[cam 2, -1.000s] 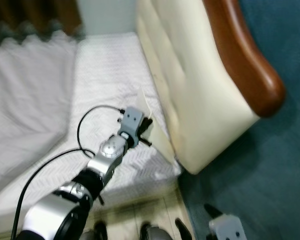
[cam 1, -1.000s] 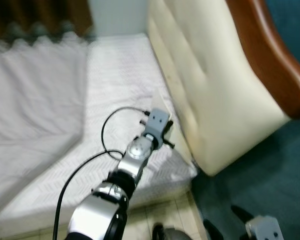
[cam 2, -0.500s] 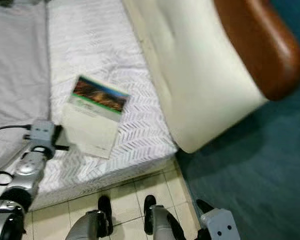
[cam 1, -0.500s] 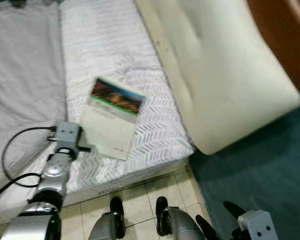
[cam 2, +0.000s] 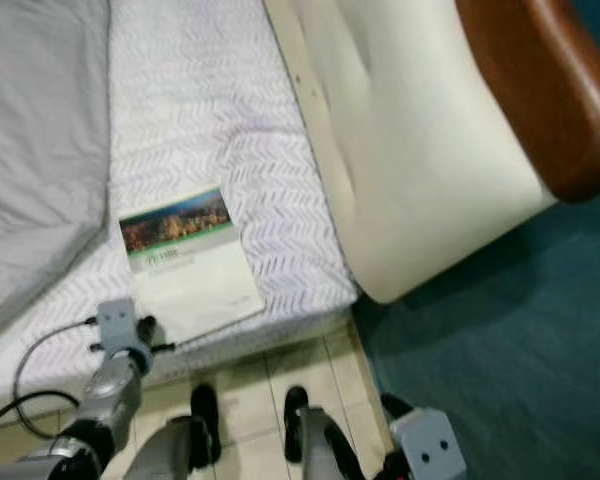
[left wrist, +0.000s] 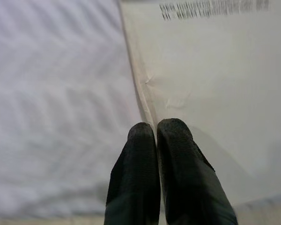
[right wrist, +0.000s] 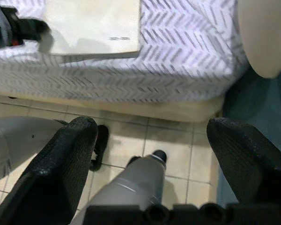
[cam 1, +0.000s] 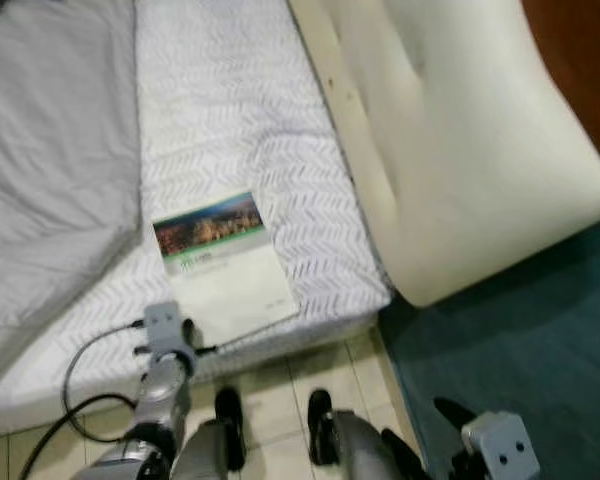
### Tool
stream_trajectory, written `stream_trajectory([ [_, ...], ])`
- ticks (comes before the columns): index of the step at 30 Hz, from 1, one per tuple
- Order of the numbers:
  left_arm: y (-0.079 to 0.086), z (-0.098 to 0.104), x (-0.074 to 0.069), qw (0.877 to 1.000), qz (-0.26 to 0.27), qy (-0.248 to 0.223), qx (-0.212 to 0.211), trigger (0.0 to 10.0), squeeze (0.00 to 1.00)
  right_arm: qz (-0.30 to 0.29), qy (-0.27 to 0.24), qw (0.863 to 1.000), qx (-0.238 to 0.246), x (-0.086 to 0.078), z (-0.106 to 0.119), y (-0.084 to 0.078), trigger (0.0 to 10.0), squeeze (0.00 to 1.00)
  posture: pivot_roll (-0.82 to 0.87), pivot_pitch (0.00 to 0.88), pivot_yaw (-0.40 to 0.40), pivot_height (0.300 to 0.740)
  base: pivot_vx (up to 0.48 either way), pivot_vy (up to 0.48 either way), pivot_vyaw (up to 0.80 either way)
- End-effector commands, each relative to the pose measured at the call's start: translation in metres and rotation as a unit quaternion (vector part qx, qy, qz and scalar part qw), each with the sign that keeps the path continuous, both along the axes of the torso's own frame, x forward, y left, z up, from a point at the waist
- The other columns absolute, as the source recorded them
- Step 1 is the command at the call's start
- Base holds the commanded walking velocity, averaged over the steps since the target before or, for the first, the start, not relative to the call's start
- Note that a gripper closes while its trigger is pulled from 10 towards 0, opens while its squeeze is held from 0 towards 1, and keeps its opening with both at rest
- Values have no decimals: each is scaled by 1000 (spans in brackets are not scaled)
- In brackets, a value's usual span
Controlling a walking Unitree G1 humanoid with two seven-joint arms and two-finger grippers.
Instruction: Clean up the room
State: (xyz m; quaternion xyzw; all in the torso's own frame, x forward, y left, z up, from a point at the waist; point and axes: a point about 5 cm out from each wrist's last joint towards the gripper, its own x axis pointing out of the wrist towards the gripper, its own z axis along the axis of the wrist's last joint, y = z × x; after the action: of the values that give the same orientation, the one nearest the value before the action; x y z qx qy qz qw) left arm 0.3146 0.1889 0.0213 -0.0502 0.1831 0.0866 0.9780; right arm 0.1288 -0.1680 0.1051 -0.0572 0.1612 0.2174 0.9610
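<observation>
Pincer on my left (left wrist: pixel 157 140), pressed closed and empty, is still at the edge of the booklet (cam 1: pixel 225 265). It now lies flat on the bed (cam 1: pixel 240 120); placement doesn't look done yet.

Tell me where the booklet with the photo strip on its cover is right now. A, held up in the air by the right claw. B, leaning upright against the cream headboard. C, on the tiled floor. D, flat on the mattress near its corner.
D: the booklet lies flat on the patterned mattress near its corner, the left claw shut at its edge.
</observation>
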Motion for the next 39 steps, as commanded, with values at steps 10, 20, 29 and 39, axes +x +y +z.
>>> stream_trajectory([
  [10,7,13,15,999,-7,28,44,10000,0,-8,35,999,-16,-17,-5,-4,10000,0,-384,525,-112,740,0,0,0],
  [20,11,-4,-1,997,62,49,-14,10000,0,-8,33,999,-16,-14,-7,-4,10000,0,-363,516,-113,740,0,0,0],
  [29,-8,-1,6,997,56,50,-28,10000,0,4,31,999,-23,-13,-6,-5,10000,0,-383,500,-131,740,0,0,0],
  [39,6,19,20,997,67,29,-8,10000,0,51,53,997,7,-25,-7,7,10000,0,-392,495,-117,740,0,0,0],
])
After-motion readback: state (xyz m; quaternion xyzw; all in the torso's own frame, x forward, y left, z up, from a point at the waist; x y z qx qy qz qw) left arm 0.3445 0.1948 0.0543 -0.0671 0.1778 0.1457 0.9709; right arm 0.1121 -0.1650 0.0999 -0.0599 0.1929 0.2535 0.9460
